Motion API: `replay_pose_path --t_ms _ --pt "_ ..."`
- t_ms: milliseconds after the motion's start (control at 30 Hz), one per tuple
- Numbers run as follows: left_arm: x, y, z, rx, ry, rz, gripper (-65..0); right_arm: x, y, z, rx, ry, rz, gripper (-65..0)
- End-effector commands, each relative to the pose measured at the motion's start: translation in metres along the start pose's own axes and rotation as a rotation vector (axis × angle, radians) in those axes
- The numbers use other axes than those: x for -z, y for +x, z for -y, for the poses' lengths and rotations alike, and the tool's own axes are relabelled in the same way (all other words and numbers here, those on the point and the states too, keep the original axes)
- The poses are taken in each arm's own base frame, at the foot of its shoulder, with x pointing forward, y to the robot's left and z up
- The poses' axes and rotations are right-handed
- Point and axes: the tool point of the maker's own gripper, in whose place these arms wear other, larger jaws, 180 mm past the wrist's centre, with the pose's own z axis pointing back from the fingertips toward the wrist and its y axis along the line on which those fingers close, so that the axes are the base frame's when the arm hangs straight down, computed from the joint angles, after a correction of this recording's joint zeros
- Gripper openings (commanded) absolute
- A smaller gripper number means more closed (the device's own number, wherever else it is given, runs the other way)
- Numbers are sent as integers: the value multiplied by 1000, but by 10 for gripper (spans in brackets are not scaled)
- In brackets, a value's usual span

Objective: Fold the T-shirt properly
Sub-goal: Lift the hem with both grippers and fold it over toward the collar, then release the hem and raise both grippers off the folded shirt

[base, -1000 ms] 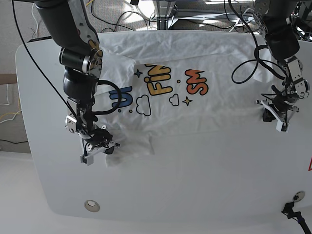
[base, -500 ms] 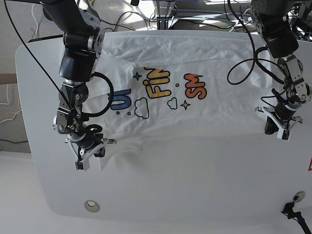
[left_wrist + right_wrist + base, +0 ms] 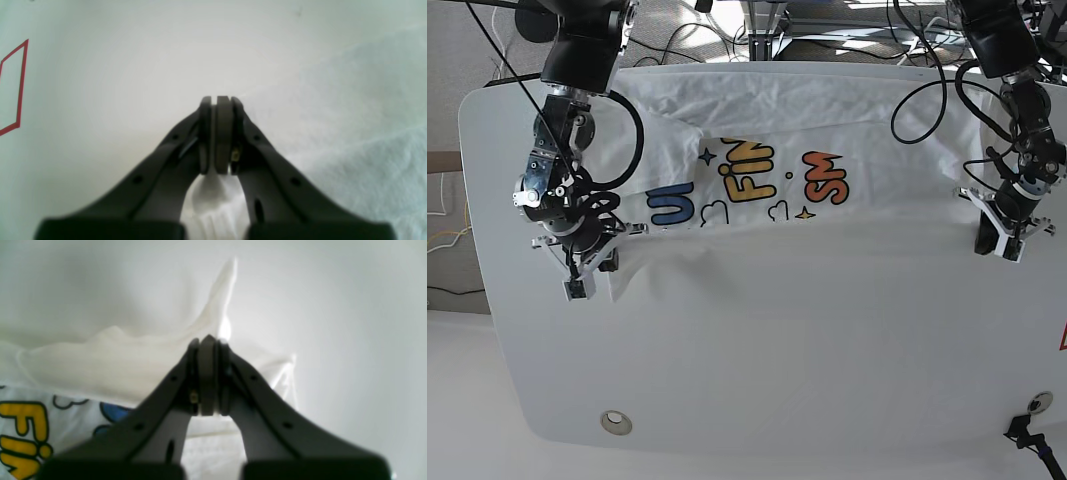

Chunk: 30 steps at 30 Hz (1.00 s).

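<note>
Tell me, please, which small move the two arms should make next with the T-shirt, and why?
Probably carry the pinched near side edge further toward the far side edge, both arms together. The left gripper and right gripper are both shut on the T-shirt, one at each end, and the lifted edge crosses just below the printed letters, so the fold looks only partly made. The letters remain uncovered.

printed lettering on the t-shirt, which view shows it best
The base view: the printed lettering on the T-shirt shows there as blue, yellow and orange letters across the spread cloth. The right wrist view catches only yellow letters and a blue patch at its lower left corner, partly behind the right pincer. The left wrist view shows plain white cloth.
</note>
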Motion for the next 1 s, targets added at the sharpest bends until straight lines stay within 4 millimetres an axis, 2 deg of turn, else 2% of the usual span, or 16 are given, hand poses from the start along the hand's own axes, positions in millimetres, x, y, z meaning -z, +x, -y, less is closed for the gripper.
replay_pose_path --t_ms 0,233,300,467,567,767,833,933,967 --pt "-6 13 -13 21 24 37 -650 -9 19 3 -20 -14 65 -650" --pt "-17 -16 -12 44 14 -35 -650 -24 -15 -2 -43 -21 1 -650" --pt "-24 -18 -15 71 17 -47 -650 -28 -24 -2 -48 -26 -48 -650" --pt "-36 -20 -6 112 8 -52 -650 -32 -43 1 -55 -32 -116 -650" --pt "-42 -22 -1 130 1 -57 -650 -32 -46 1 -56 -32 -124 -650" --pt "-46 -27 -3 149 -1 -76 -650 -34 -58 0 -53 -32 -150 -650" --pt "-46 -30 -2 149 -4 -82 -650 -35 -68 -1 -52 -28 -172 -650" --pt "-50 -40 2 152 -14 -108 -650 -36 -75 -2 -52 -26 -185 -649" --pt "-51 -43 3 153 -16 -115 -650 -37 -81 -3 -51 -24 -199 -600"
